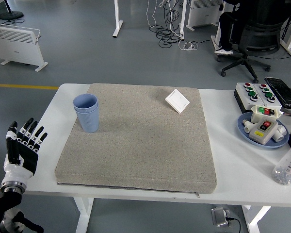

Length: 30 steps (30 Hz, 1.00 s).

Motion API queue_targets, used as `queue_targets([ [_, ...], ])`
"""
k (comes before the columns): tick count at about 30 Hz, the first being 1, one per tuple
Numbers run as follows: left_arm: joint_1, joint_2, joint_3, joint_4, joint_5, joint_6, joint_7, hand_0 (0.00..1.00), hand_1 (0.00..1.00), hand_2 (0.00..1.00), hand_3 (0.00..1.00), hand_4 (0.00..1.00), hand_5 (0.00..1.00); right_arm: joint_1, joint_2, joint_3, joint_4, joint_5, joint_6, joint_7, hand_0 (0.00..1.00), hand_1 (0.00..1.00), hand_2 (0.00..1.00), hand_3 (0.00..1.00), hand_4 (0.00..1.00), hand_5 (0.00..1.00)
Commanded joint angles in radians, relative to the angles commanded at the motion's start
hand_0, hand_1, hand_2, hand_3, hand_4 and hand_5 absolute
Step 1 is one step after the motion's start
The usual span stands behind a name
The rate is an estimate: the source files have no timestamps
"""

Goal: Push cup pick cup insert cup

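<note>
The blue nested cups [87,112] stand upright on the grey mat's [136,145] far-left part, forward and right of the empty, spread-fingered left hand [22,148], the only hand in view.

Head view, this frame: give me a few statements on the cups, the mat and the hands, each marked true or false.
1. The blue cups stand nested and upright on the mat. True.
2. The left hand grips the cups. False: it is open at the table's left edge, well clear of them.
3. A white switch plate lies near the mat's far right corner. True.
4. The right hand rests on the mat. False: it is not in view.
5. The blue dish sits on the mat. False: it is on the bare table, right of the mat.
</note>
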Motion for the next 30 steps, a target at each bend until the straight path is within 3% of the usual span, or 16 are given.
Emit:
queue_targets([
  [30,-0.031,-0.005,-0.028,0.011,0.02,0.012,0.001,0.859,0.858,0.906,0.818,0.601,0.998,0.012,0.001,0.011,0.0,-0.013,0.002,0.001,0.755,0.626,0.649,0.557,0.08,0.464],
])
